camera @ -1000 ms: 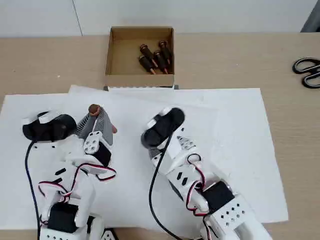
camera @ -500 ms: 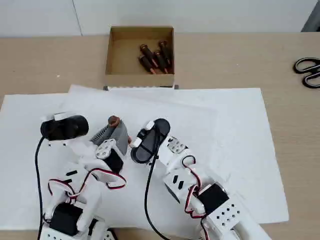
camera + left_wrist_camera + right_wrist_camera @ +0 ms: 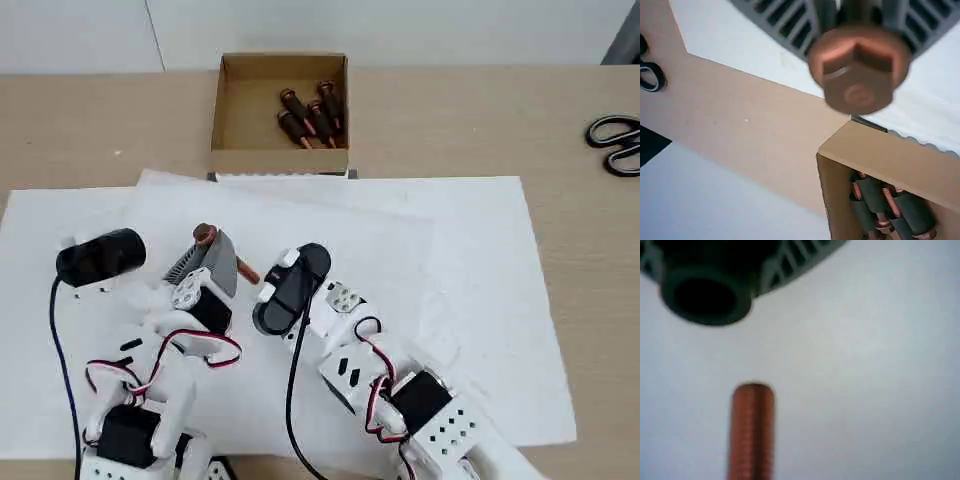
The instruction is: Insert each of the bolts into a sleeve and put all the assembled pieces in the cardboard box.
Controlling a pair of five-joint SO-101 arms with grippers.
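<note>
My left gripper is shut on a copper bolt over the white paper, head up and threaded end slanting toward the right arm. In the left wrist view the hexagonal bolt head sits between the grey fingers. My right gripper is shut on a dark sleeve, whose open bore faces the bolt's threaded tip, a short gap apart. The right arm's wrist hides that gripper from above. The cardboard box holds several assembled pieces, also seen as pieces.
White paper covers the near table, with wood beyond it. Scissors lie at the far right edge. The box's near wall stands just past the paper's far edge.
The right arm has swung left toward the left gripper. The left gripper with the bolt moved right, then back a little to the left; bolt tip and sleeve now stand close.
</note>
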